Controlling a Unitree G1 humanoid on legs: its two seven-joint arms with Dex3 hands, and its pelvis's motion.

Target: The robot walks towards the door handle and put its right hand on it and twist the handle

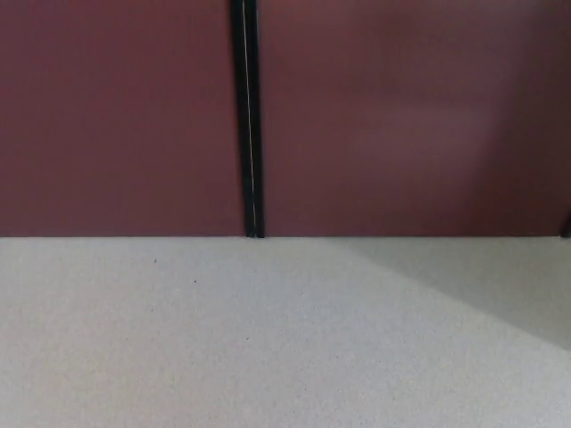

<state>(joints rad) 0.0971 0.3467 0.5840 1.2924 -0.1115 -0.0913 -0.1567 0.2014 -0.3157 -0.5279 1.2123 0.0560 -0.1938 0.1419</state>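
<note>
Two dark red door panels (125,116) meet at a black vertical seam (249,116), w/ pale speckled floor (223,339) below. Door handle not visible. Neither robot hand in shot, so grip state can't be told.

I see matt, smooth maroon door panels (116,116), a glossy black seam strip (249,116), and a speckled, matt floor (223,339).

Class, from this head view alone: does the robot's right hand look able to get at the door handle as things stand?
Probably not yet. No handle and no hand show here, only the lower dark red doors, the black gap between them and pale floor. The handle presumably sits higher, out of frame.
</note>
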